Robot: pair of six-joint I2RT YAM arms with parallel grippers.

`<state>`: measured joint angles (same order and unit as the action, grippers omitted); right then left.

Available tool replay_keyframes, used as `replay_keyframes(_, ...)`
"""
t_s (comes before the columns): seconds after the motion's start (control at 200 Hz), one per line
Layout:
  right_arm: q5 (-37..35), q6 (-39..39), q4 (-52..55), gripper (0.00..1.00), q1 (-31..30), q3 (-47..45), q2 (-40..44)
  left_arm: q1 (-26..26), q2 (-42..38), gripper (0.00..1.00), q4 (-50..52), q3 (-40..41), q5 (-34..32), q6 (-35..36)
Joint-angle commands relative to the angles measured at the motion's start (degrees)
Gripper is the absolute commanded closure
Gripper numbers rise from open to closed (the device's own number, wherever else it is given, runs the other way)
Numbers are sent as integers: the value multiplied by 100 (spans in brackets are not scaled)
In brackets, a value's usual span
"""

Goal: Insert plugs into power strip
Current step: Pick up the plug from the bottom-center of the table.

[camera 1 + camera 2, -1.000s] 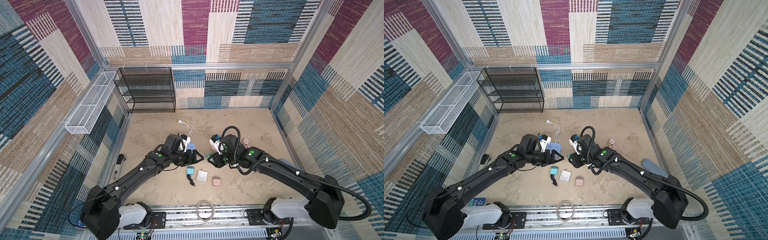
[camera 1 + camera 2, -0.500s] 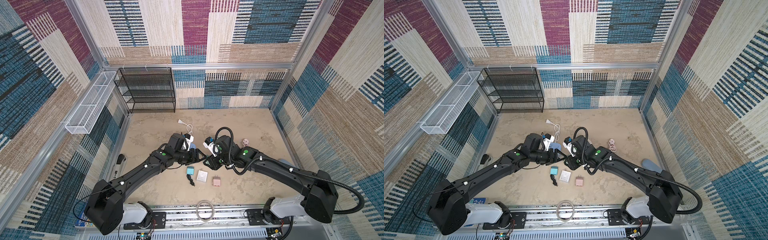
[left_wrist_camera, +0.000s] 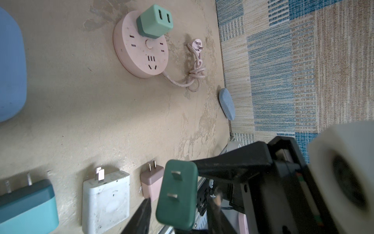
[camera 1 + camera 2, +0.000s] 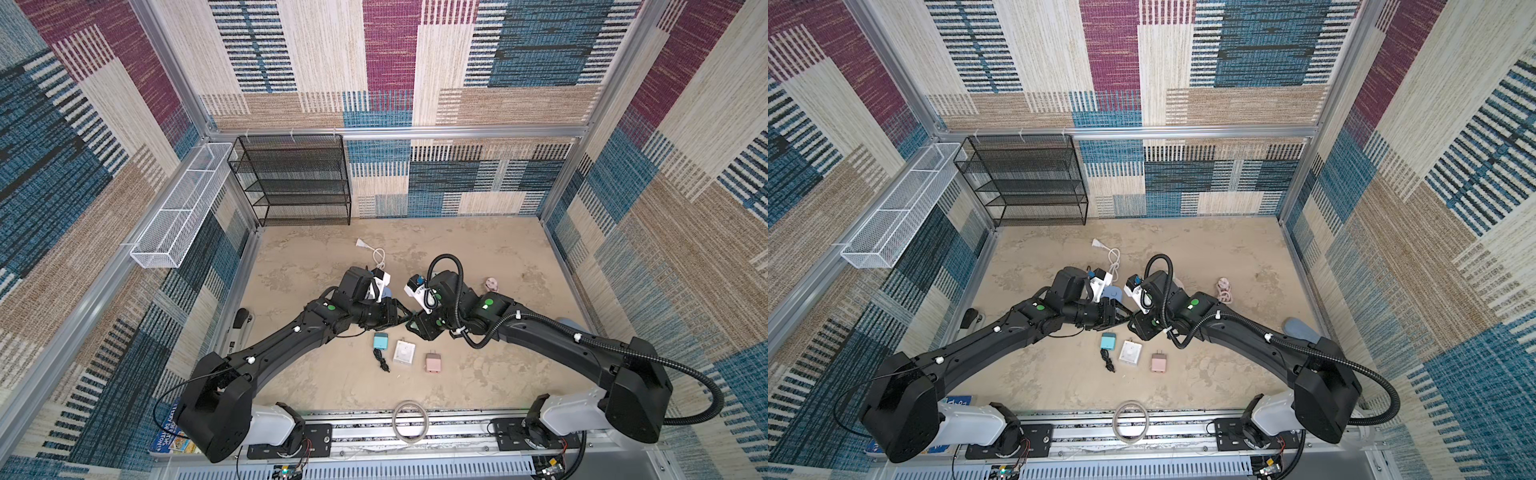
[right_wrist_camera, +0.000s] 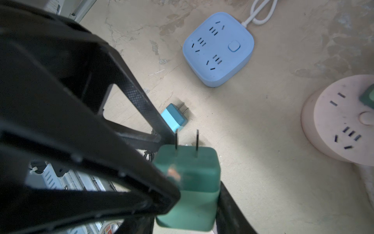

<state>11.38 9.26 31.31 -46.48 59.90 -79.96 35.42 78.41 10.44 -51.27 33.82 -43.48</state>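
The right hand (image 5: pixel 186 204) grips a mint green boxy plug adapter (image 5: pixel 188 168) by its lighter rear half. It holds the adapter in the air above the beige tabletop (image 4: pixel 478 249), with the two metal prongs pointing toward the left hand (image 3: pixel 182 204). The left hand's black fingers (image 3: pixel 141 214) stand on either side of the adapter's dark green prong face, very close to it. Whether they press on it cannot be told.

In both top views the two hands come together over the middle of the tabletop. Three adapters lie flat in a row near them, on the side toward the arm bases: a teal plug adapter (image 4: pixel 380 340) with a short black cord (image 4: pixel 381 360), a white square plug adapter (image 4: pixel 404 352) and a small pink plug adapter (image 4: pixel 433 362).

A second mint green plug adapter (image 3: pixel 154 22) sits plugged into a round pink power strip (image 3: pixel 141 52), close to its rim. The strip's knotted pink cord (image 3: pixel 195 71) lies beside it. A light blue square power strip (image 5: pixel 218 48) lies flat on the tabletop with its sockets facing up, apart from the pink one.
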Motion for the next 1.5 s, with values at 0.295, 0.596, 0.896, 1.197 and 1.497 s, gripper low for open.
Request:
replay_keyframes(0.295, 119, -161, -187, 100, -10, 255, -154, 42, 165, 71, -438, 83, 535, -203)
replay_keyframes(0.596, -20, -71, -364, 67, -10, 388, -276, 43, 254, 100, -921, 260, 692, -420)
replay_keyframes(0.896, -212, 158, -202, 23, 0, 323, 205, 1, 251, 100, -1144, 308, 441, -570)
replay_keyframes(1.197, -214, 1158, -334, 28, 398, 212, 749, -145, 177, 100, -1403, 187, 338, -861)
replay_keyframes(1.497, 113, 2196, -1928, 53, 980, -930, 1249, -167, 77, 100, -1820, 100, 100, -1303)
